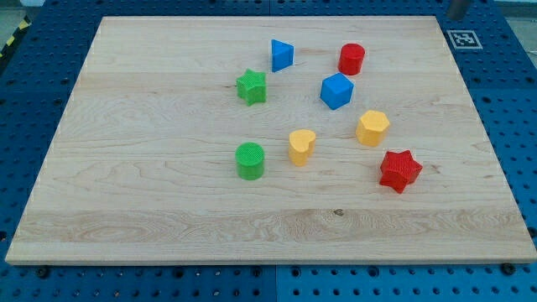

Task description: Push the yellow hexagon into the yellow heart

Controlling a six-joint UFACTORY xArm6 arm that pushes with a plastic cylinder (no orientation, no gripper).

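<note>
The yellow hexagon (pixel 372 127) lies on the wooden board (pixel 151 193), right of centre. The yellow heart (pixel 301 146) lies to its left and slightly lower, with a gap of about one block width between them. My tip cannot be made out. Only a small blurred grey shape (pixel 458 7) shows at the view's top right edge, off the board and far from both yellow blocks.
A red star (pixel 399 170) sits just below and right of the hexagon. A blue cube (pixel 336 91) sits above and left of it. A green cylinder (pixel 249 160) is left of the heart. A green star (pixel 251 86), blue triangle (pixel 282 55) and red cylinder (pixel 351 59) lie nearer the top.
</note>
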